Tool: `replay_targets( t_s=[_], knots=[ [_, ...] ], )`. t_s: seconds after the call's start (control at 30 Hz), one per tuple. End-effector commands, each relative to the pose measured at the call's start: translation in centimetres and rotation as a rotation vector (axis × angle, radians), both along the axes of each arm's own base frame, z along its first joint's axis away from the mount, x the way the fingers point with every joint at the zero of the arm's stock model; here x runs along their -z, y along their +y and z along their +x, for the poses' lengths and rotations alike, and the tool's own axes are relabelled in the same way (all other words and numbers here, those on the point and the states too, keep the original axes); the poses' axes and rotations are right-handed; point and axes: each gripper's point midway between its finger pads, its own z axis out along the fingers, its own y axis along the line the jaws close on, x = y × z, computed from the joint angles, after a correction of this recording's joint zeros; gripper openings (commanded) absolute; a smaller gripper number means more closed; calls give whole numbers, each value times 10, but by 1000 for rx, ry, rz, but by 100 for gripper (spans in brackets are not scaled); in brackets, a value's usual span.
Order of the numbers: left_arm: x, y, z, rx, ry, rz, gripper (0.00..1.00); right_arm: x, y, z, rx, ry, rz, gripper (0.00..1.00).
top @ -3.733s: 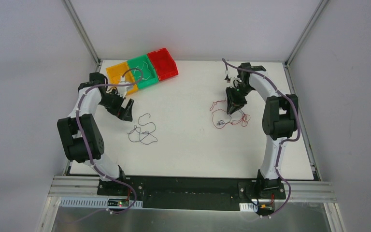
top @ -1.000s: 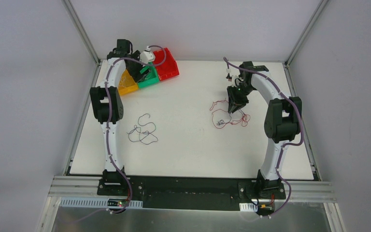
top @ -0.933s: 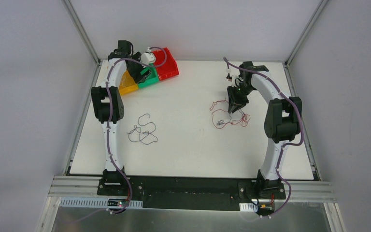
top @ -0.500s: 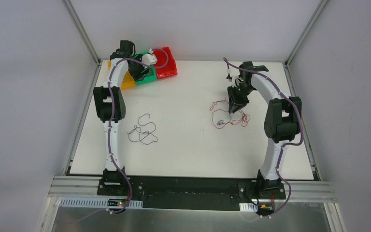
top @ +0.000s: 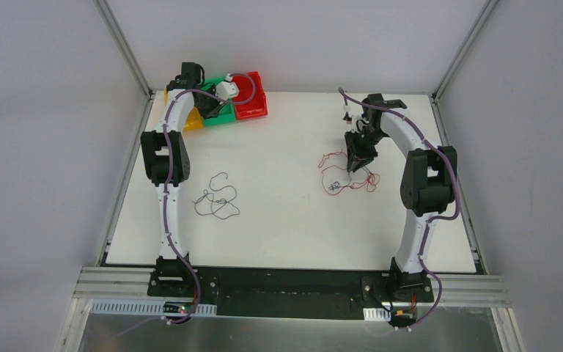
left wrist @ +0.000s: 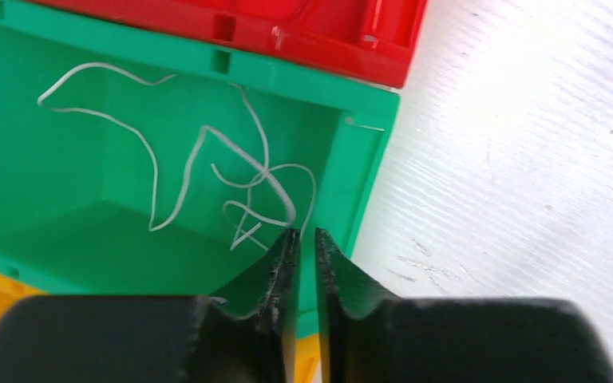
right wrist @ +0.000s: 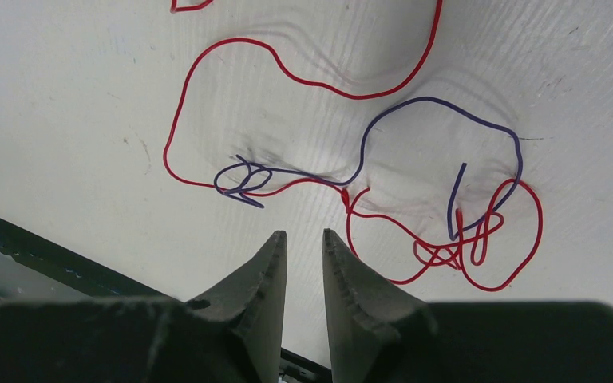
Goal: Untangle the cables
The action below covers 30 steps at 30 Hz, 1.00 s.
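A whitish cable (left wrist: 243,152) lies curled inside the green bin (left wrist: 64,231). My left gripper (left wrist: 303,233) reaches over that bin (top: 223,117), its jaws closed to a thin slit, with one strand of the cable running in at the tips. On the table's left half lies a dark cable (top: 216,199) in loose loops. At the right, a red cable (right wrist: 351,97) and a purple-blue cable (right wrist: 439,102) are tangled together. My right gripper (right wrist: 303,233) hangs just above them (top: 357,165), narrowly open, with nothing between its fingers.
A red bin (top: 249,99) and a yellow bin (top: 190,121) flank the green one at the table's back left corner. Metal frame posts rise at the back corners. The table's black front edge (right wrist: 16,247) shows behind the right gripper.
The left arm swung from beside the dark cable up to the bins, and its jaws have closed from wide to a slit. The bins shifted slightly. The right arm has not moved.
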Motion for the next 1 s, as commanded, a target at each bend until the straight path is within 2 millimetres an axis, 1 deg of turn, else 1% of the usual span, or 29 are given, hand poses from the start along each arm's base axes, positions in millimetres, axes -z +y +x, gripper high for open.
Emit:
replay_targets(
  t_s=[0.0, 0.07, 0.1, 0.3, 0.47, 0.5, 0.53, 0.6, 0.67, 0.73, 0.8, 0.87, 0.97],
  knots=[
    [-45, -17, -11, 63, -53, -70, 8, -7, 2, 5, -7, -13, -3, 26],
    [-44, -18, -16, 64, -38, -79, 1, -8, 2, 5, -7, -12, -3, 26],
    [-43, -18, -17, 61, -35, -77, 0, -8, 2, 4, -7, -11, -2, 26],
    [-37, -12, -12, 11, -21, -66, 0, -7, 1, 1, -9, -3, -2, 26],
    [-43, -9, -4, -45, -28, -76, 0, -7, 0, -2, -10, 1, -1, 26],
    [-45, -17, 0, -62, -41, -66, 1, -7, 0, -3, -10, 3, 0, 25],
    [-48, -17, 8, -103, -61, -58, 8, -7, 0, -4, -9, 5, 2, 25],
    [-55, -8, 28, -189, -138, -35, 20, -6, 0, -5, -7, 8, 3, 25],
    [-55, -1, 42, -237, -190, -2, 22, -5, 1, -5, -6, 10, 6, 25],
    [-47, 3, 51, -247, -216, 51, 21, -5, 2, -5, -4, 13, 10, 25],
    [-29, 2, 53, -224, -208, 111, 20, -6, 3, -4, -1, 11, 12, 26],
    [-14, -2, 49, -197, -183, 135, 20, -6, 3, -3, 0, 6, 10, 26],
    [-2, -9, 38, -166, -146, 134, 18, -8, 1, -3, -1, -1, 1, 25]
  ],
)
